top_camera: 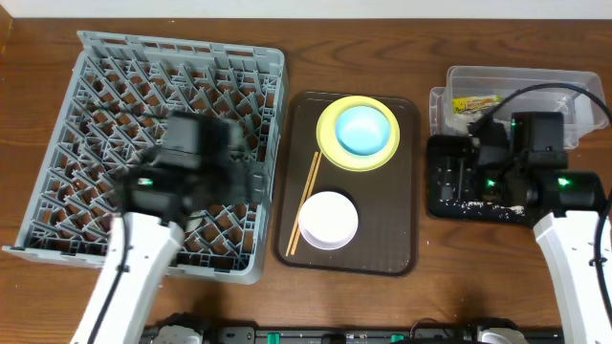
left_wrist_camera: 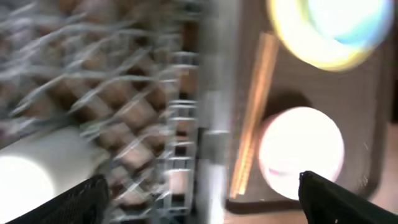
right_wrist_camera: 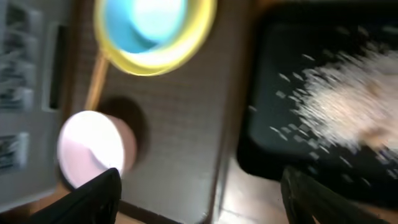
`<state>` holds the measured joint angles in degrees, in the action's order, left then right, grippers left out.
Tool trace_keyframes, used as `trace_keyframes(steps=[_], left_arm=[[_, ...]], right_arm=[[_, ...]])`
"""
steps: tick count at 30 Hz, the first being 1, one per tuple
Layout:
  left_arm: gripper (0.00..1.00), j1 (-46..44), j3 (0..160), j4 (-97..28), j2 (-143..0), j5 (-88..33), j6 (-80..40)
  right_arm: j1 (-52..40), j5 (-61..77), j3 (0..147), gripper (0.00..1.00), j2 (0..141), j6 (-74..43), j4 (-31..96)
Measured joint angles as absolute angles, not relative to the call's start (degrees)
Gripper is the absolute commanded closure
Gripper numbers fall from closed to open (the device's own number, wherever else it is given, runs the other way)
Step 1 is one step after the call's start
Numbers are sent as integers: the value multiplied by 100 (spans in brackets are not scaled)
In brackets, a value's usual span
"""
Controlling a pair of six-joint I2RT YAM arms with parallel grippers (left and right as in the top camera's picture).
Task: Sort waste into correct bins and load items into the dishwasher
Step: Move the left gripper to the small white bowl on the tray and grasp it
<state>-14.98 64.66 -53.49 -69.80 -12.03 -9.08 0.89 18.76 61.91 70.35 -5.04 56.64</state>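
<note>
Overhead, I see the grey dish rack (top_camera: 96,96) on the left of the wooden table, a brown serving tray (top_camera: 382,229) in the middle, and a clear tub (top_camera: 574,86) behind a black tray (top_camera: 445,182) on the right. My left arm hangs blurred over the rack's near side and hides what lies beneath it; my right arm covers much of the black tray. On the brown tray, a light blue bowl (top_camera: 365,131) sits inside the yellow-green plate (top_camera: 327,134) at the far end, with a pinkish-white bowl (top_camera: 328,220) nearer me. The chopsticks (top_camera: 304,201) lie just left of that bowl, their long axis running front to back and leaning right at the far tip. A snack wrapper (top_camera: 475,102) lies in the tub. Only the left wrist view shows a blurred white cup (left_wrist_camera: 25,180) among the rack's pegs; there the left pincer (left_wrist_camera: 202,180) stands wide open, holding nothing. The right wrist view shows the pale food scraps (right_wrist_camera: 348,93) blurred, scattered across the black tray; the right pincer (right_wrist_camera: 200,174) is spread apart and empty.
</note>
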Motion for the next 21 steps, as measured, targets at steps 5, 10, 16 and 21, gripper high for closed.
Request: trace_keyframes(steps=[5,10,16,21], left_arm=[[3,-3013,6466,-4840,-7249,-982,-1055],[3,-4112,6466,-4364,-8005,-899,-1076],[16,-4866,6466,-3927,-9203,-860,-1105],[50,-5092,6466,-3697,-10073,-864,-1181]], right_arm=[[316,1551,6193,16,7032,-567,5795],[395,1439,6193,14,7032,-587,5898],[397,1404,6193,14,7032,-589,5929],[397,1400,6193,15,7032,-589,5940]])
